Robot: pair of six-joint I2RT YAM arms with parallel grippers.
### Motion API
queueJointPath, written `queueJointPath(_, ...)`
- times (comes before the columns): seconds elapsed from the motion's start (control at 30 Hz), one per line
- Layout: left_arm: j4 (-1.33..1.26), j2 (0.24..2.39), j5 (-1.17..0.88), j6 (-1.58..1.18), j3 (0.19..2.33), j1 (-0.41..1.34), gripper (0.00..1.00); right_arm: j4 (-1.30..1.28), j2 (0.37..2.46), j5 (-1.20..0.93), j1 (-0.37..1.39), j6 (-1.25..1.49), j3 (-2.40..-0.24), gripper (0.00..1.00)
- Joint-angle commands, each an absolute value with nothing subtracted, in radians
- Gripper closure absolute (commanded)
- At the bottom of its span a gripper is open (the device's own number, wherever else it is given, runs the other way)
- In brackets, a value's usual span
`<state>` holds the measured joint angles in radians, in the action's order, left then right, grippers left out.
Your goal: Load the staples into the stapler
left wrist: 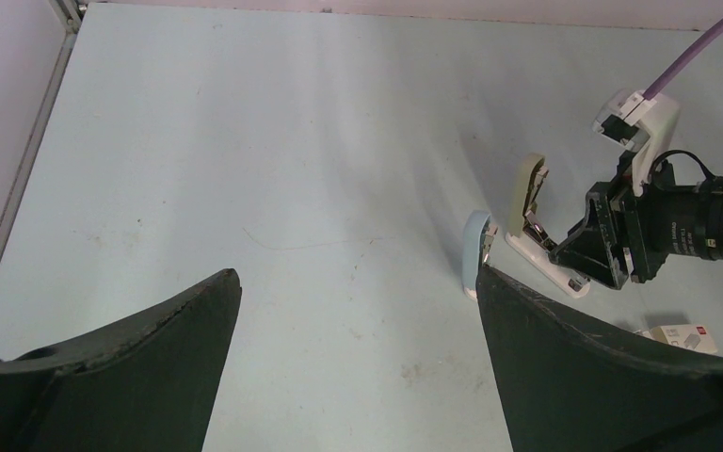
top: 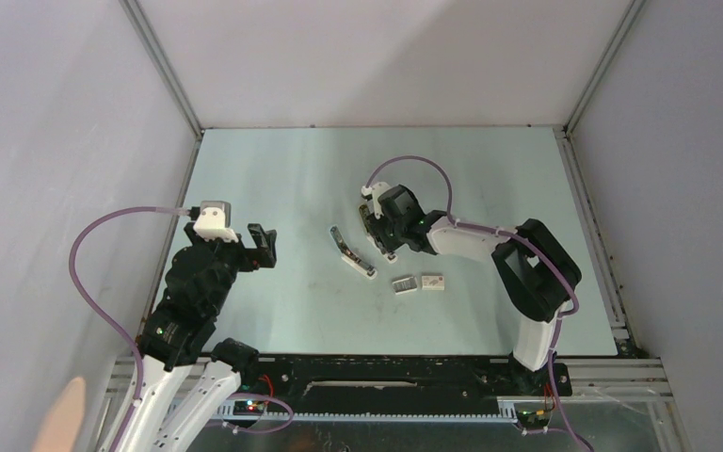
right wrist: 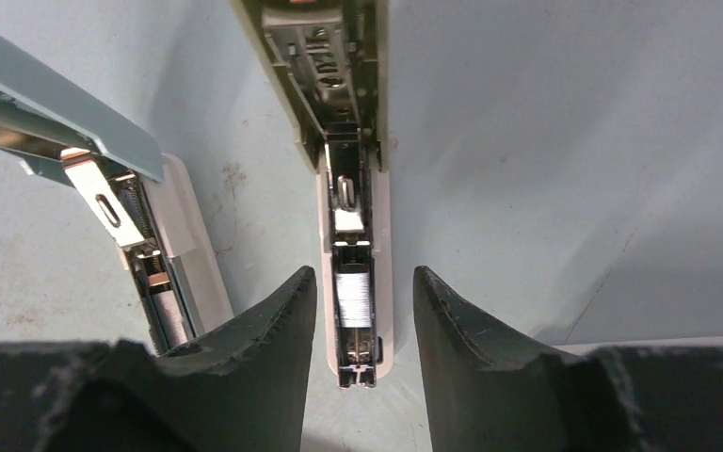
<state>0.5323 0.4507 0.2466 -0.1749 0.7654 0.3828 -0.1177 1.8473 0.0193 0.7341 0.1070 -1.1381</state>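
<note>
One pale bench [top: 273,169] carries everything. Two arms stand at its near edge, the left arm [top: 193,292] and the right arm [top: 527,268]. The left tool [left wrist: 356,278] is spread wide with nothing between its fingers, well to the left of the beige stapler [right wrist: 350,202].

There are two staplers, both hinged open. The right tool [right wrist: 364,273] is set narrow and straddles the beige stapler's white base. A sliver of bench shows on one side, so it is not clamped. The blue-grey stapler [top: 350,252] lies just left of the beige stapler.

One white box [top: 433,282] and one block of staples [top: 403,283] lie near the beige stapler, on its side toward the arm bases and apart from it. The staples are a small, flat, grey rectangle.

A finely ribbed strip [right wrist: 353,297] sits in the beige stapler's open channel, and I cannot tell what it is. From above, the right tool covers most of that stapler. The box's print is too small to read.
</note>
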Motion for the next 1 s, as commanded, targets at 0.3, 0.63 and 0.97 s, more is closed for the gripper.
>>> queueJointPath(0.3,0.492,0.444,0.230,-0.166,0.764,0.376,0.02,-0.112,1.860,0.024,0.697,0.117,-1.255,0.55)
queueJointPath(0.63,0.494,0.444,0.229,-0.166,0.764,0.376,0.02,-0.160,1.884,0.023,0.694,0.128,-1.261,0.55)
queueJointPath(0.97,0.491,0.446,0.224,-0.166,0.764,0.376,0.02,-0.181,1.836,0.038,0.698,0.132,-1.191,0.55)
